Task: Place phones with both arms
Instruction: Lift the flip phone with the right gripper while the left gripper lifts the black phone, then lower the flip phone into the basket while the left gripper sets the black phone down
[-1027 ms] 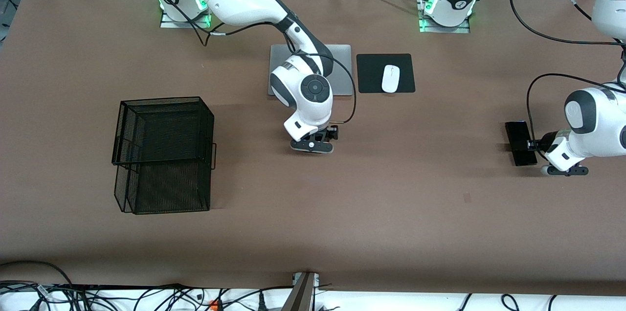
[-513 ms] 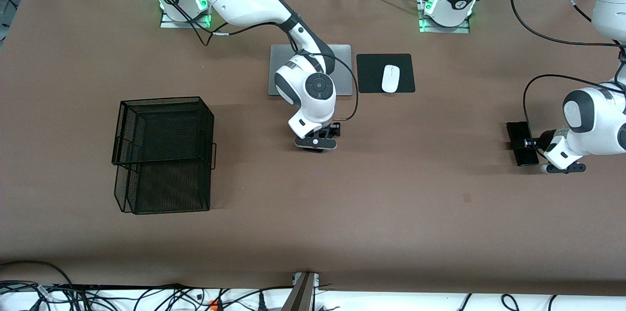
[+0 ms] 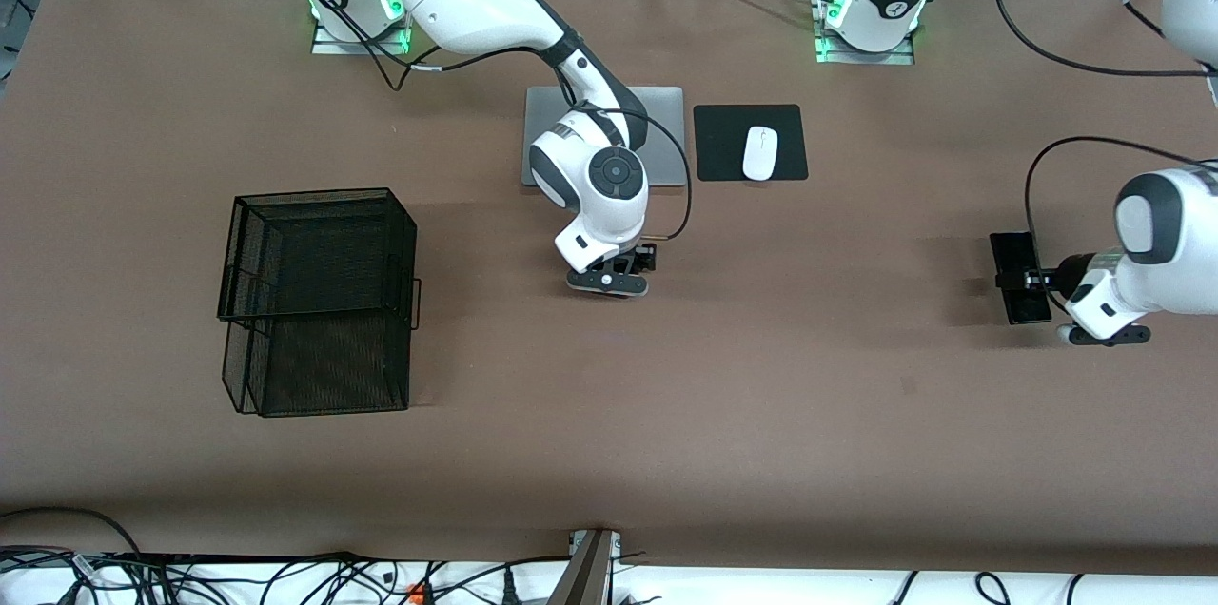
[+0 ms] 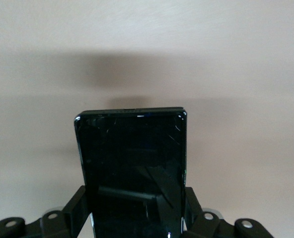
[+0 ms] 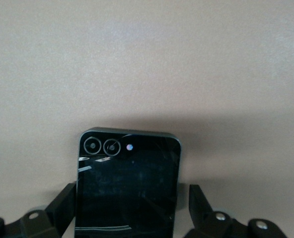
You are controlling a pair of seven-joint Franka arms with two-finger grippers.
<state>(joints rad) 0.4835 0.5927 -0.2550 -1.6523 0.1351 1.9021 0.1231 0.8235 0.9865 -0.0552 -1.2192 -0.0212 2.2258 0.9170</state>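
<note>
My left gripper is clamped across the long slim black phone near the left arm's end of the table. In the left wrist view my fingers press both long edges of that phone, which juts out ahead of them above the brown table; its shadow falls well apart from it, so it seems raised off the surface.

My right gripper is down at the middle of the table, nearer the front camera than the grey laptop. The small black phone lies between my fingers. One finger looks to touch its edge, the other stands apart, so I have no firm grip yet.
</note>
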